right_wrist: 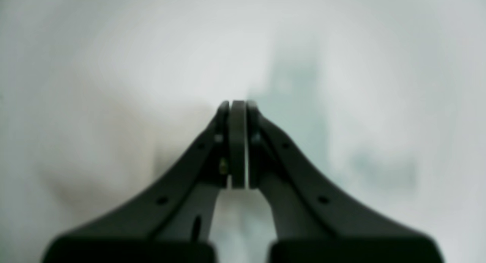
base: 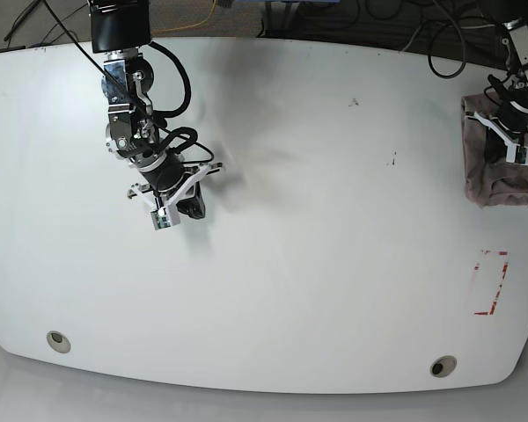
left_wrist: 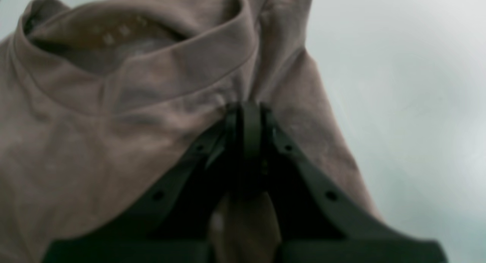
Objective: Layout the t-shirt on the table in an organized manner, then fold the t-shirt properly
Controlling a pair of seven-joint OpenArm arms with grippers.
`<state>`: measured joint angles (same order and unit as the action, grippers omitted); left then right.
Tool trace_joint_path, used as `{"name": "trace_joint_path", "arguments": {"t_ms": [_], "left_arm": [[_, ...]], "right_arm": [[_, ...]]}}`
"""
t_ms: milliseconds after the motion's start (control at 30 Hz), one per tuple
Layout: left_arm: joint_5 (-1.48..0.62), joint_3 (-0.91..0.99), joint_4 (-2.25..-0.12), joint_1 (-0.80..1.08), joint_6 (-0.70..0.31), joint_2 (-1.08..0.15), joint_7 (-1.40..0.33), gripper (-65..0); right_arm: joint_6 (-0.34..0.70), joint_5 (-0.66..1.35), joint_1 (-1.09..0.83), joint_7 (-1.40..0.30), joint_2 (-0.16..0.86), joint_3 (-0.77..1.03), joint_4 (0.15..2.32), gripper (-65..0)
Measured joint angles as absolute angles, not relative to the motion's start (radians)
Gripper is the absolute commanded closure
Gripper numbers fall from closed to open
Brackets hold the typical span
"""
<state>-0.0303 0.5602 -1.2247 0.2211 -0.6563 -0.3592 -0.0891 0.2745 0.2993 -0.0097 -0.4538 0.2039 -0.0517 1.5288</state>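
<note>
Beyond the far edge, at twelve o'clock, dark cables loop over a brownish floor. A yellow wire runs near eleven o'clock, just left of a blue object at the top edge. More black cable trails at ten o'clock.

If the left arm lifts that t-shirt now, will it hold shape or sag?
Likely sag: the t-shirt looks thin and creased, bunched by the table edge. If the left gripper pinched just one spot, the rest would probably hang and drag.
</note>
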Motion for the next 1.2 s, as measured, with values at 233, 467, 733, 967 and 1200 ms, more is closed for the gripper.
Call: {"name": "trace_joint_path", "arguments": {"t_ms": [233,467,733,967,1200], "left_arm": [[-0.029,0.600,-1.258,0.225,-0.659,-0.358,-0.097,0.0],[-0.031,0.599,-1.355,0.219,-0.660,-0.355,-0.092,0.0],[-0.033,0.583,-1.507,0.219,-0.660,-0.273,-0.097,0.0],[-0.030,0.493,-1.607,0.219,-0.654,-0.219,-0.089,0.0],[-0.023,0.422,-1.663,0.220,-0.614,-0.123,-0.091,0.0]], "right_arm": [[0.278,0.299,-0.009,-0.454,0.200,-0.052,1.530,0.0],[0.278,0.299,-0.010,-0.457,0.199,-0.052,1.554,0.0],[0.279,0.294,-0.010,-0.458,0.202,-0.052,1.596,0.0],[0.278,0.292,-0.036,-0.457,0.225,-0.050,1.671,0.0],[0.270,0.270,-0.071,-0.454,0.310,-0.047,1.738,0.0]]}}
